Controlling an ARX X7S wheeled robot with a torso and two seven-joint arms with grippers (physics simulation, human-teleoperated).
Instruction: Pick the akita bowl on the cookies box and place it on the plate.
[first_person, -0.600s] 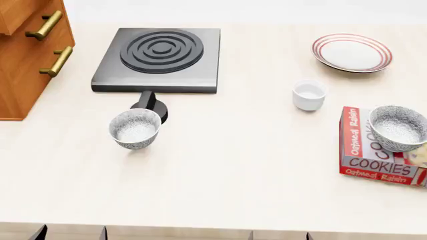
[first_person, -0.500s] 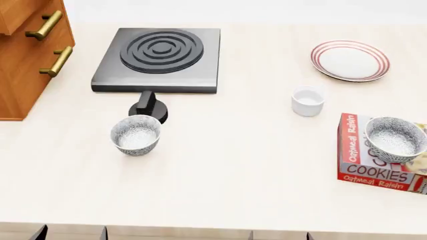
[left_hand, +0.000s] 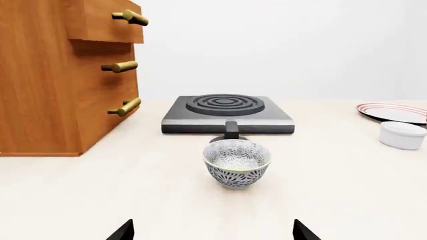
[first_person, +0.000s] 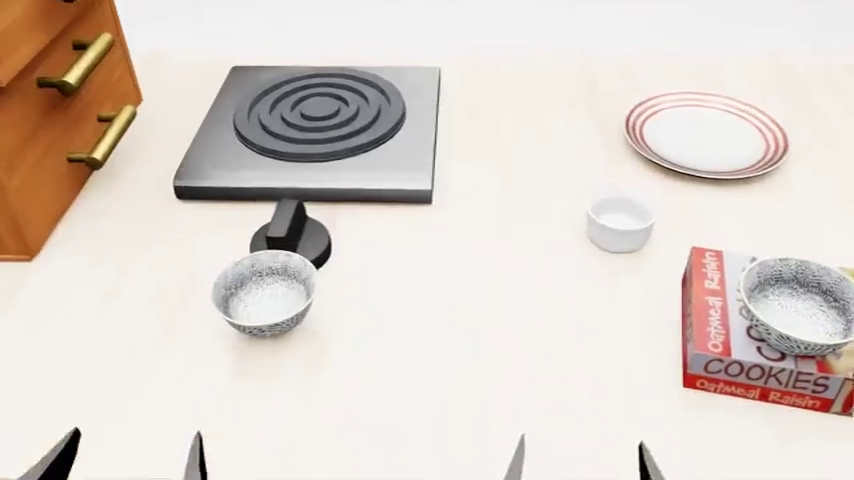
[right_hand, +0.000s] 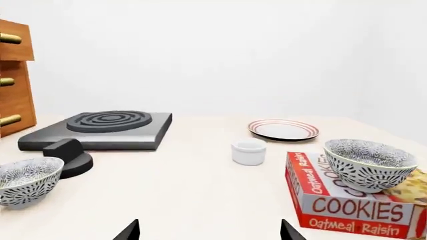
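Observation:
The speckled akita bowl (first_person: 798, 304) (right_hand: 369, 164) sits upright on the red cookies box (first_person: 727, 345) (right_hand: 347, 207) at the table's right edge. Farther back on the right lies the red-ringed white plate (first_person: 706, 134) (right_hand: 283, 130) (left_hand: 393, 112), with nothing on it. My right gripper (first_person: 581, 462) (right_hand: 209, 231) is open at the near edge, left of the box and well short of the bowl. On the near left my left gripper (first_person: 127, 455) (left_hand: 212, 231) is also open, holding nothing, facing a second speckled bowl (first_person: 264, 292) (left_hand: 236, 162) (right_hand: 27, 181).
A small white cup (first_person: 619, 222) (right_hand: 248, 151) (left_hand: 401, 135) stands between the plate and the box. A black hotplate (first_person: 314, 132) (left_hand: 227, 114) with its knob (first_person: 290, 238) sits at the back left, next to a wooden drawer cabinet (first_person: 54, 110) (left_hand: 67, 75).
The head view has shifted, so everything sits lower in the frame. The tips of both grippers now show at the bottom edge. No object has moved on the table.

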